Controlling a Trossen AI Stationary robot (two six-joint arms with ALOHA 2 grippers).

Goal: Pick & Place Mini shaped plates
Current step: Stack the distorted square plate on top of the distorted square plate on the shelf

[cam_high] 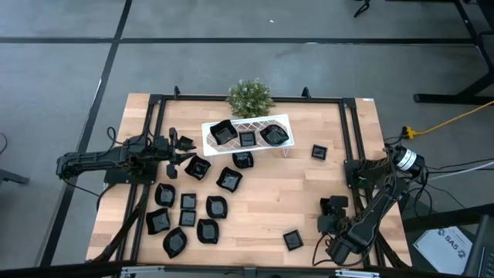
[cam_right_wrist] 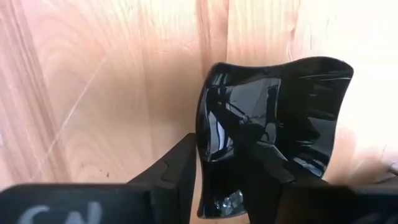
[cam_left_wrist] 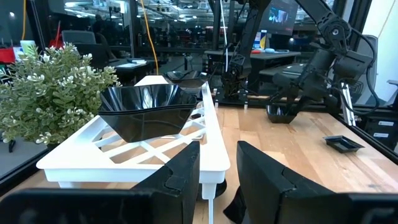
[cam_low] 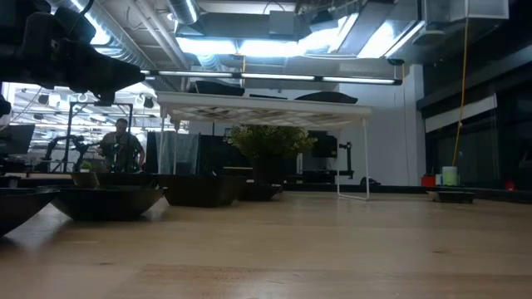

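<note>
High view: three mini shaped plates [cam_high: 246, 136] sit on the white rack [cam_high: 284, 121]; others scatter the table [cam_high: 270, 193].

Left wrist view: left gripper [cam_left_wrist: 217, 165], empty, fingers spread.

Right wrist view: right gripper [cam_right_wrist: 217, 163] is closing on a wavy-edged black dish [cam_right_wrist: 273, 130].

Two dark jointed arms with black cables, each tool's fingers [cam_left_wrist: 186, 180] matte black.

We count three mini shaped plates [cam_high: 246, 137] up on the one white rack [cam_high: 284, 121] at upper centre, at least a dozen more scattered over the tabletop [cam_high: 278, 201], and one green plant [cam_high: 249, 96] behind.
</note>
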